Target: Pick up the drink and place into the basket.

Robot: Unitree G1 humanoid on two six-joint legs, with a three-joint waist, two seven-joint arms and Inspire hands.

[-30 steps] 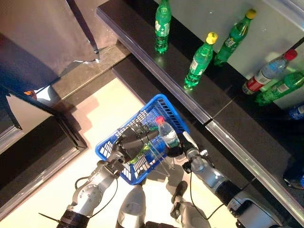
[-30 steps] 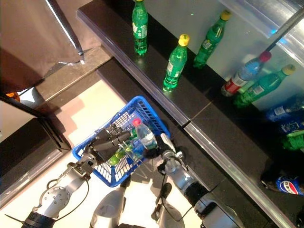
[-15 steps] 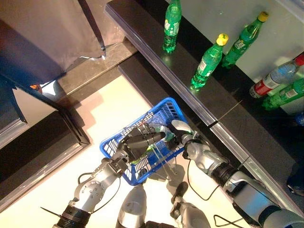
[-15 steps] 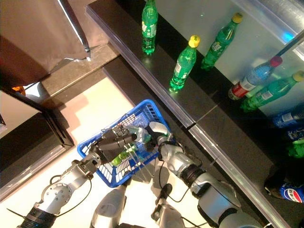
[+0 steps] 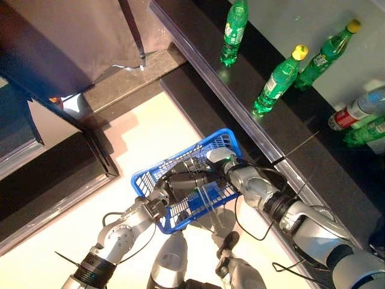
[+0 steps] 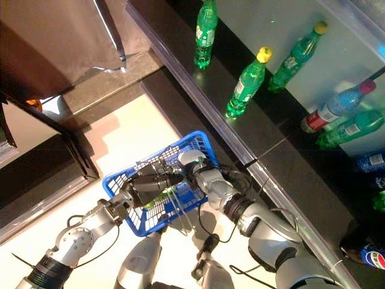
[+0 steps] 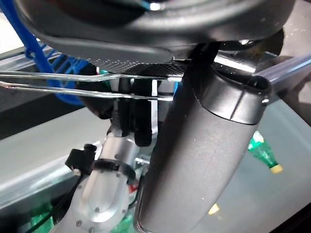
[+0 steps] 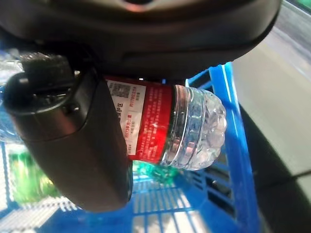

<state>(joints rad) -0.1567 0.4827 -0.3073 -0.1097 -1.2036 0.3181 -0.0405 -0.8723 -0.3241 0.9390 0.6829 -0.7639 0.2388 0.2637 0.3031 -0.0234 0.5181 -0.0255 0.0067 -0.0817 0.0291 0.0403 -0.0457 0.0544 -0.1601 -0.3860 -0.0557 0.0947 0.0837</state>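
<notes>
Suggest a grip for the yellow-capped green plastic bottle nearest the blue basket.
Take the yellow-capped green plastic bottle round its straight labelled mid-body, coming from the open ledge-front side. It stands upright, apart from the neighbouring green bottles, so the fingers can likely wrap it there; the neck tapers.

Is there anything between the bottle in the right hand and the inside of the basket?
Nothing visible blocks it. The right hand holds the clear bottle already over the blue basket, above a green bottle inside.

Hard light, deep shadows

Sun brightens the pale floor [image 5: 150, 129] below me; glare streaks the dark ledge [image 5: 240, 102]. My wrist views blur up close, their backgrounds washed out.
</notes>
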